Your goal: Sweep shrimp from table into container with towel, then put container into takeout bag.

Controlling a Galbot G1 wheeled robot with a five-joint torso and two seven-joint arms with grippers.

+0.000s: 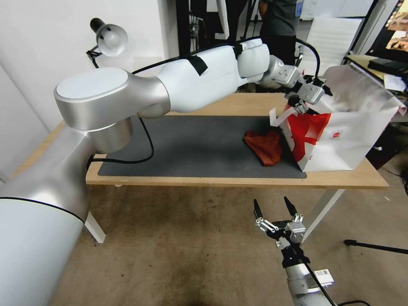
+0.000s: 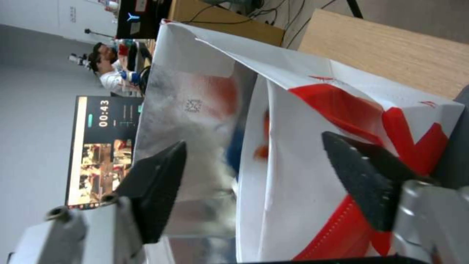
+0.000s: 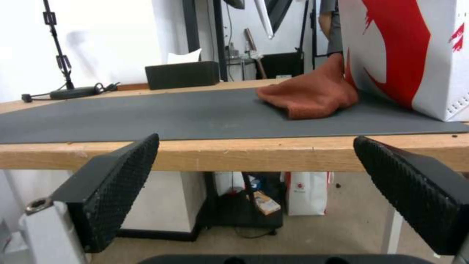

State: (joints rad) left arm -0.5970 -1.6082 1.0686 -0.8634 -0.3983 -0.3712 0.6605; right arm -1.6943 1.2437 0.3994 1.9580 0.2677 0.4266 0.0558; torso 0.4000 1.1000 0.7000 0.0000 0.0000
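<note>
left gripper [image 1: 302, 103] fingers wide at takeout bag [image 1: 340, 140] rim, your 1 o'clock; snagging tips it. right gripper [image 1: 274, 209] wide, idle.

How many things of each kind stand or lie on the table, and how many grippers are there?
Takeout bag: 1
Red cloth: 1
Grey mat: 1
Grippers: 2, the left gripper at the bag's mouth, the right gripper below the table edge
Total: 5

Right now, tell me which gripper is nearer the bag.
Left. The left gripper hangs open at the bag's mouth; the right gripper hangs open below the table edge.
</note>
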